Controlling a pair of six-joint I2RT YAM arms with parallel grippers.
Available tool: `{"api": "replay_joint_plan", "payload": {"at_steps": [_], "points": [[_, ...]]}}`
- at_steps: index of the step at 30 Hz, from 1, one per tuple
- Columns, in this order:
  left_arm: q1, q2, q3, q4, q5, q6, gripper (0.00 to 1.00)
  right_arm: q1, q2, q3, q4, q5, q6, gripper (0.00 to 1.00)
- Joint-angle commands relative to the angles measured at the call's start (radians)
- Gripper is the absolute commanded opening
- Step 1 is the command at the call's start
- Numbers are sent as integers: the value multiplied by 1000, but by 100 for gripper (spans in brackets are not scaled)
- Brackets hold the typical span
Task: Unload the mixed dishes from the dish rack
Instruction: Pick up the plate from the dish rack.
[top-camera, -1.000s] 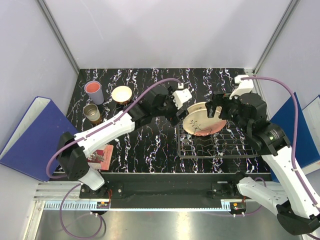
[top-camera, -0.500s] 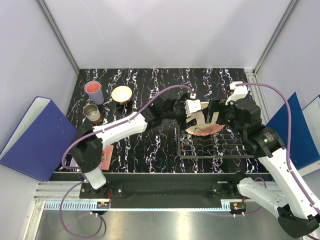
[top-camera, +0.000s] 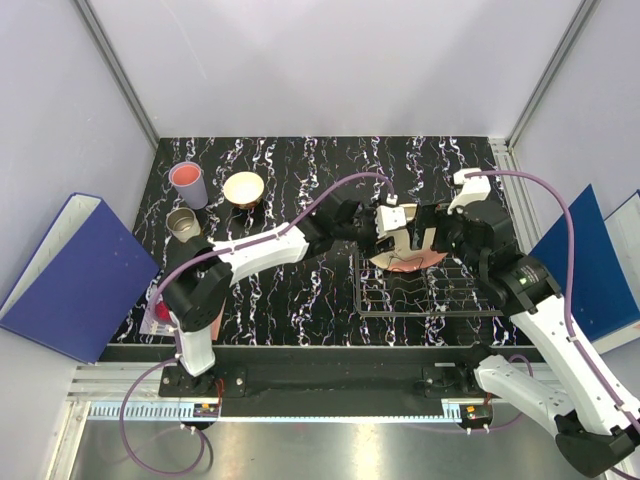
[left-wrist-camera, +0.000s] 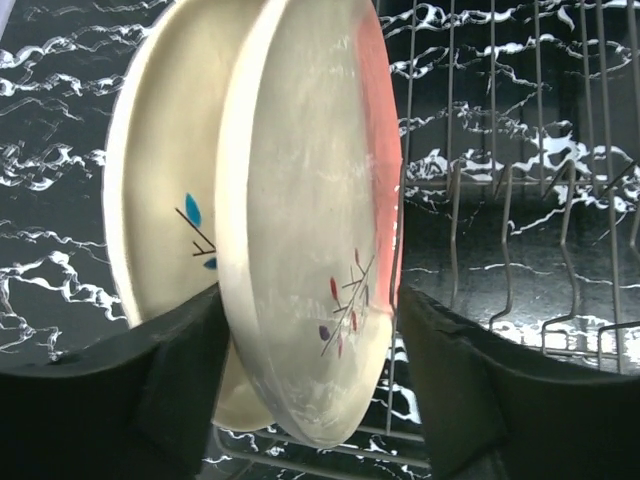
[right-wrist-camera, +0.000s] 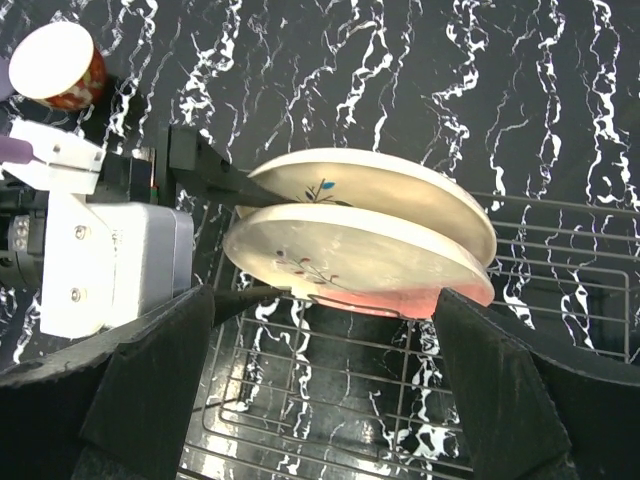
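Note:
Two cream plates stand on edge at the left end of the wire dish rack (top-camera: 440, 295). In the left wrist view the pink-half plate (left-wrist-camera: 310, 200) is in front and the blue-sprig plate (left-wrist-camera: 160, 200) behind it. My left gripper (left-wrist-camera: 310, 300) is open, with one finger between the two plates and the other on the pink plate's face side, so it straddles that plate's rim. From above it (top-camera: 392, 240) sits at the plates' left edge. My right gripper (right-wrist-camera: 322, 300) is wide open and empty, hovering just above the pink plate (right-wrist-camera: 360, 260); from above it (top-camera: 428, 238) is at the plates' right.
A red bowl-cup (top-camera: 244, 188), a lilac tumbler with a pink one inside (top-camera: 187, 182) and a small metal cup (top-camera: 183, 225) stand at the table's far left. A red printed card (top-camera: 155, 310) lies under the left arm. Blue binders flank the table.
My left arm has reached further right, and its fingers now straddle the pink plate's rim. The right gripper has come down slightly over the plates. The plates stand about as before.

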Motion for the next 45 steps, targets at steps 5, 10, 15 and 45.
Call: {"api": "replay_joint_plan", "payload": {"at_steps": [5, 10, 15, 45], "points": [[7, 12, 20, 99, -2, -14, 45, 7, -7, -11, 67, -23, -3, 100], [9, 4, 9, 104, -20, -11, 21, 7, -24, -11, 68, -14, 0, 100], [15, -23, 6, 114, -52, -2, 5, 7, -42, 2, 68, -4, -6, 100], [90, -407, 122, 84, -49, -128, 0, 9, -161, 43, 38, 48, -1, 100]]}}
